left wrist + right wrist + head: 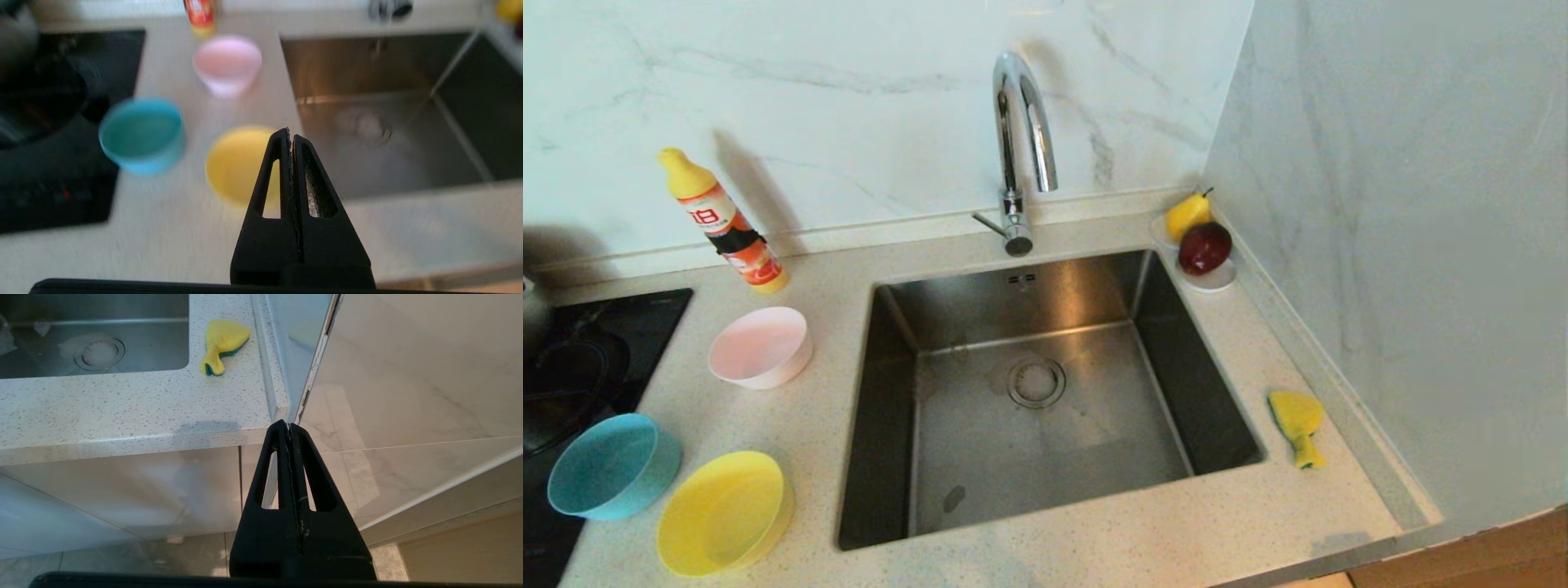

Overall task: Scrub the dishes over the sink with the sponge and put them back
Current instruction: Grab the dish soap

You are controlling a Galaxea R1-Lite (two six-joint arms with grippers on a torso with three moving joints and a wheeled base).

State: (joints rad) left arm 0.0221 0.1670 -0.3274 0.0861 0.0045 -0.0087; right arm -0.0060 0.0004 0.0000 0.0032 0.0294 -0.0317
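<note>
Above the counter's near edge I see my left pincer (291, 136) pressed together over the yellow bowl (237, 163), so descending like that risks knocking it.

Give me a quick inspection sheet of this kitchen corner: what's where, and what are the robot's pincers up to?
Surface: speckled pale worktop around a bare steel sink with a curved tap.
Job's things: pink bowl, blue bowl and yellow bowl left of the sink; crumpled sponge to its right.
Clutter: soap bottle at the back wall; pear and apple on a saucer.
Grippers: left pincer shut, empty, above the bowls; right pincer shut, empty, off the worktop's front edge.
Cables: nothing seen.
Surroundings: black hob at left, marble walls.
</note>
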